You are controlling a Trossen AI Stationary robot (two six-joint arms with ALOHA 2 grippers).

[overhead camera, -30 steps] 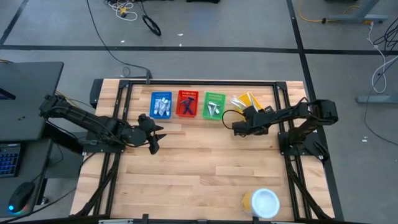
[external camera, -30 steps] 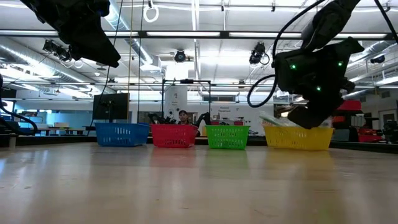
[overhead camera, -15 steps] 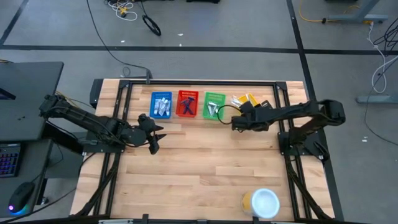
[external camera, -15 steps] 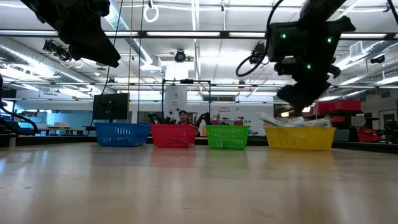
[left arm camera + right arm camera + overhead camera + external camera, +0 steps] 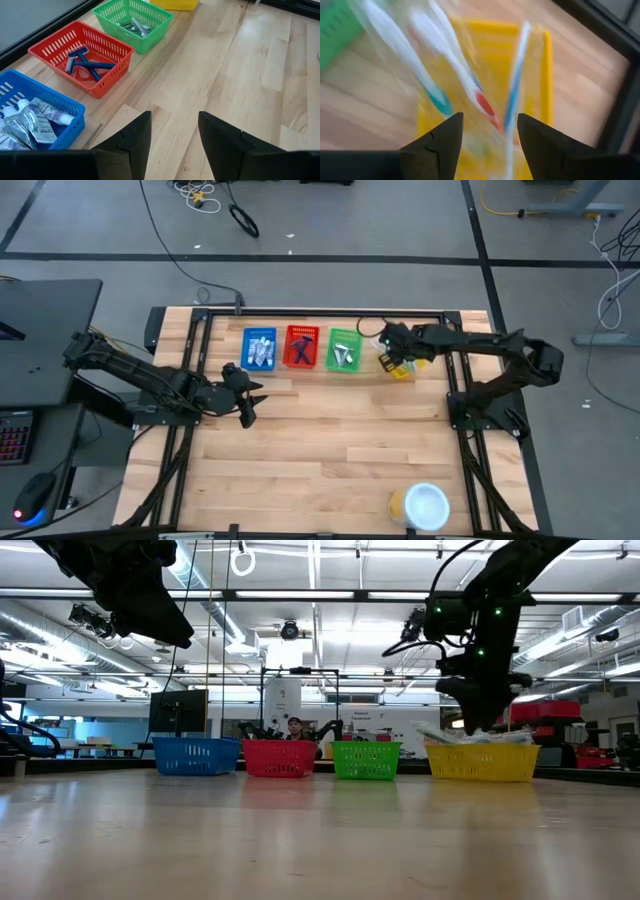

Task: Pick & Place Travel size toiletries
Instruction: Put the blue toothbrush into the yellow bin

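Four small baskets stand in a row at the far edge. The blue basket (image 5: 35, 117) holds white tubes, the red basket (image 5: 82, 55) holds dark blue razors, and the green basket (image 5: 134, 21) holds silvery packets. The yellow basket (image 5: 540, 65) holds several toothbrushes (image 5: 470, 90). My right gripper (image 5: 490, 135) hangs open just above the yellow basket (image 5: 480, 762), pointing steeply down, with nothing between its fingers. My left gripper (image 5: 175, 135) is open and holds nothing; it hovers over bare table in front of the blue basket (image 5: 259, 350).
A round white-and-yellow container (image 5: 425, 505) sits near the table's front right. The wide wooden middle of the table (image 5: 330, 440) carries nothing. A black frame (image 5: 320, 312) runs along the far edge behind the baskets. A person shows far off behind the red basket (image 5: 294, 726).
My right gripper has risen and gone toward the far edge, from the table in front of the yellow basket to above it, turning to point more steeply down.
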